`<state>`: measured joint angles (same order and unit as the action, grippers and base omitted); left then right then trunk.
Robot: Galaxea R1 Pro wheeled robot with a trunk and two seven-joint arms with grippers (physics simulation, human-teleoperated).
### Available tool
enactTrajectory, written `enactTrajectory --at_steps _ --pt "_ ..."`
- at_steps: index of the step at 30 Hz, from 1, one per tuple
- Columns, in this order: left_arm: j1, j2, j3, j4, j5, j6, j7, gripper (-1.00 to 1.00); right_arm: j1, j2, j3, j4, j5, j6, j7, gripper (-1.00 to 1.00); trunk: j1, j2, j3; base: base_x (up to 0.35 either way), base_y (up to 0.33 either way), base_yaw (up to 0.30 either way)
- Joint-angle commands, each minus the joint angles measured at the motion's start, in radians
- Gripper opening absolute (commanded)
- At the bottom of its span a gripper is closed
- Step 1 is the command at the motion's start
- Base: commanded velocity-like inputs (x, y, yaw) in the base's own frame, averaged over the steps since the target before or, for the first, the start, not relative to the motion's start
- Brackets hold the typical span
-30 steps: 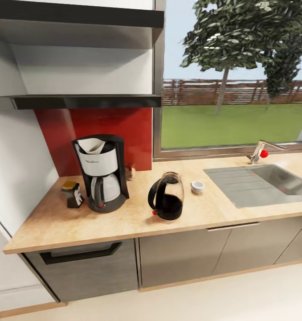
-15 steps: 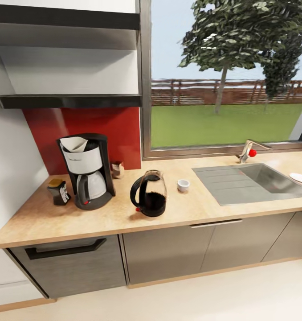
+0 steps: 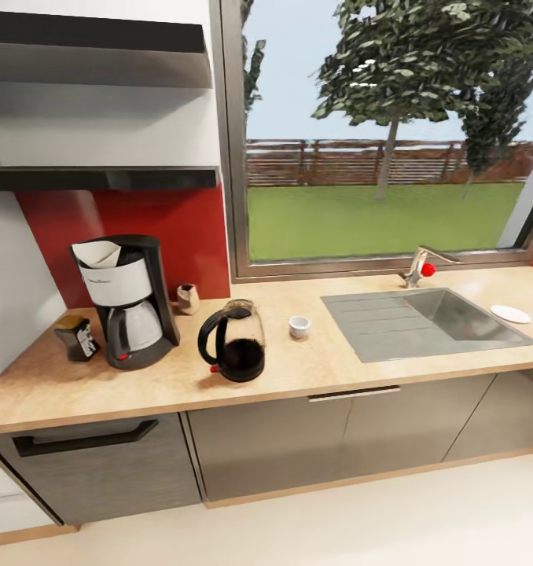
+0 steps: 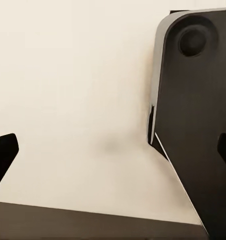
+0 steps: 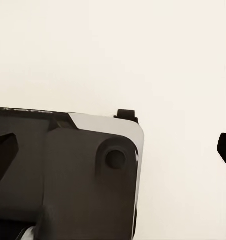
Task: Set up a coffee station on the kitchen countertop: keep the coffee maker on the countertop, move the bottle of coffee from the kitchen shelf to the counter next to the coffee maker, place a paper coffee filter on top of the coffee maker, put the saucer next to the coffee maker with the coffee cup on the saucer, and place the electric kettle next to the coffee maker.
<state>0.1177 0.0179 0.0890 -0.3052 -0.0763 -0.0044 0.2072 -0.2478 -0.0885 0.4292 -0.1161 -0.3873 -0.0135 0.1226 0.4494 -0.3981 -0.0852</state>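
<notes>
On the worktop [image 3: 314, 369] the cup [image 3: 299, 326] looks light and fragile, best pinched at its rim, both jaws apart, far off, empty.

- Left wrist view: a dark charcoal body panel [image 4: 193, 115] with a rounded corner, a pale grey bevelled edge, and a round recessed boss near that corner.
- Black fingertips [image 4: 2, 155] of the left gripper poke in at both edges.
- Right wrist view: a matching matte dark panel [image 5: 68, 175], light-edged, with a circular boss and a small black tab.
- Black fingertips [image 5: 225, 150] of the right gripper show at the edges.
</notes>
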Motion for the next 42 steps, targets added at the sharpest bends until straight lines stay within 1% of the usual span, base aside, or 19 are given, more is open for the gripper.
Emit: enactTrajectory --at_steps 1,8,42 --pt "0.0 -0.001 0.007 0.006 -0.008 0.001 0.0 1.0 -0.001 -0.001 0.007 0.0 -0.011 -0.002 0.003 1.0 0.001 -0.002 -0.002 0.0 -0.274 0.0" --pt "-0.001 -0.001 0.003 0.041 -0.009 0.003 -0.001 1.0 -0.001 -0.002 0.007 0.001 -0.011 -0.003 0.003 1.0 0.001 -0.002 -0.002 0.0 -0.274 0.0" --pt "-0.001 -0.001 0.001 0.044 -0.011 0.003 -0.002 1.0 -0.001 -0.001 0.006 0.0 -0.013 -0.003 0.003 1.0 0.001 -0.002 -0.002 0.0 -0.274 0.0"
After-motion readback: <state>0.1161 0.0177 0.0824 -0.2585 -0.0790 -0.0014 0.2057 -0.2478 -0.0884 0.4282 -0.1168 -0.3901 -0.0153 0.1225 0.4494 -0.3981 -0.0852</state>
